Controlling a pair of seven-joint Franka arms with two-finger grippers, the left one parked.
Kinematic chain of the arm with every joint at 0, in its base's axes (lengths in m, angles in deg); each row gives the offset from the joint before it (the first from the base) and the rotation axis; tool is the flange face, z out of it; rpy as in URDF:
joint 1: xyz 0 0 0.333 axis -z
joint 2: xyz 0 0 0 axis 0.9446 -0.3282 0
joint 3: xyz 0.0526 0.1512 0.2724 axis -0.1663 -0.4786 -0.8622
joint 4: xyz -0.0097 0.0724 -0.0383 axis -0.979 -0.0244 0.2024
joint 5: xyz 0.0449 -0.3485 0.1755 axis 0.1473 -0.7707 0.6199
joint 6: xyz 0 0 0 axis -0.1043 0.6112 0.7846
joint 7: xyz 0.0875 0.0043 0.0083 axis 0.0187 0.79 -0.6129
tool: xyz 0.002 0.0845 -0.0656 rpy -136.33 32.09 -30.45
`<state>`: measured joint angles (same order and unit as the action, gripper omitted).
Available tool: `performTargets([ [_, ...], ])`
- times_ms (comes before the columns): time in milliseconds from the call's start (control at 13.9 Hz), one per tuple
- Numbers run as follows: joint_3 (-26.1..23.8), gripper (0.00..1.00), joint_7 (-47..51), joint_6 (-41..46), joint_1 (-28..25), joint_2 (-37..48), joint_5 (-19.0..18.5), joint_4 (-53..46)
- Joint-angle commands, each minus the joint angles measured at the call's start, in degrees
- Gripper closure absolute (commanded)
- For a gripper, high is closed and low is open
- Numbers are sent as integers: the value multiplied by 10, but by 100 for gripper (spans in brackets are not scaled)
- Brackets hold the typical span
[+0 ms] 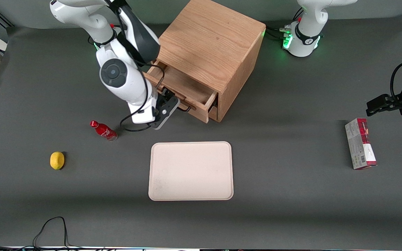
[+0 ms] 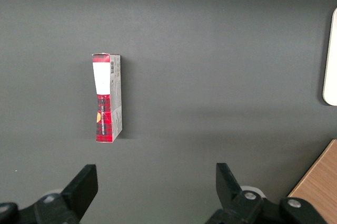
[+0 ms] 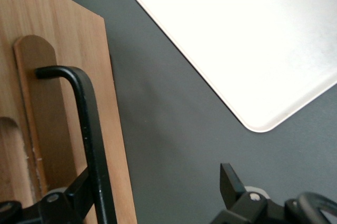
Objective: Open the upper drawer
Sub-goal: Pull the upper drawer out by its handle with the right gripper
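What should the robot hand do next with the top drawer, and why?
Probably keep pulling it further open. The upper drawer is only partly out of the cabinet, and in the wrist view the fingers look spread wide, one hooked behind the black handle, not clamped on it.

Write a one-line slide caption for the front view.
Gripper at the handle of the partly open upper drawer; tray nearer the camera.

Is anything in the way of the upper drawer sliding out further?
Nothing visible. The upper drawer is already partly out, the gripper at its black handle. The tray lies nearer the front camera, apart from it.
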<state>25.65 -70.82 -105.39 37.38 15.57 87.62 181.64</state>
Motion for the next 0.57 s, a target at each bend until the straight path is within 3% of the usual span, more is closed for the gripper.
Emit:
performTargets([
  [0,1,0,-14,9,9,-22,-16,-29],
  [503,2,0,-13,40,28,-55,-18,-76],
])
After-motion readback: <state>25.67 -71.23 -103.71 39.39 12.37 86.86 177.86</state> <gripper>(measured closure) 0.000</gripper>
